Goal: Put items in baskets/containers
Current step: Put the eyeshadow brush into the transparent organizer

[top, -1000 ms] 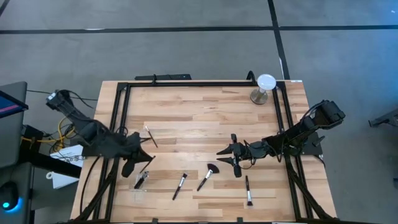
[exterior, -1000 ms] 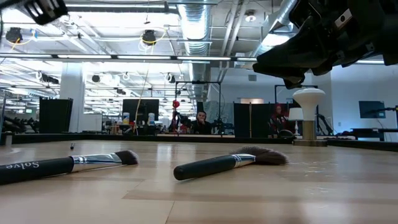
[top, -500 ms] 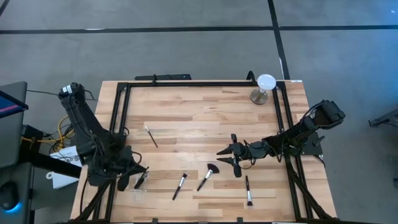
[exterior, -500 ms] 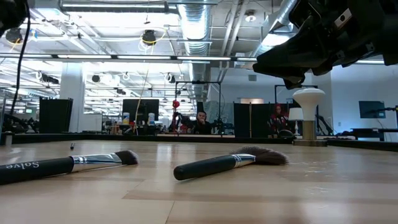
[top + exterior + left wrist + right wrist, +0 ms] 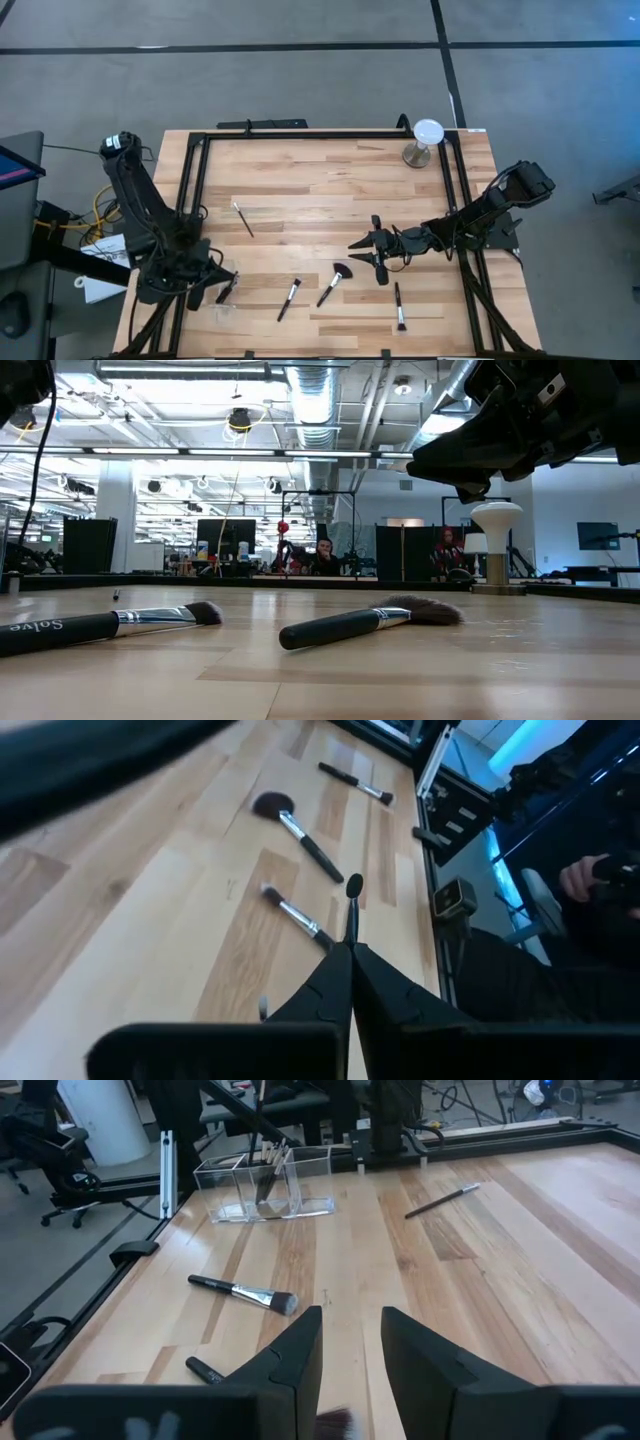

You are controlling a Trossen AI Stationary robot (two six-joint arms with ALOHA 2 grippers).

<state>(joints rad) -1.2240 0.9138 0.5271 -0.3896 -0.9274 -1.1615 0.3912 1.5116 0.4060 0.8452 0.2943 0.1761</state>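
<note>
My left gripper is shut on a slim dark brush and stands over the clear container near the table's near-left corner. A few brushes stand in that container. Loose on the wood lie a thin brush, a straight brush, a fan-headed brush and another brush. My right gripper is open and empty above the table's middle, just beyond the fan-headed brush. My left gripper pinches the slim brush between its two shut fingertips. The brush lies along the fingers, and its rounded dark end sticks out past them. It is clear of the table. Which part of the brush sits between the fingers is hidden by them.
A round white disc on a metal stand sits at the far right corner. Black frame rails run along the table's left, far and right sides. Bare wood lies across the far half. The low view shows two brushes lying close ahead.
My left gripper has swung toward the table's near-left corner and come down over the clear container, turning as it went, with its fingers staying shut.
</note>
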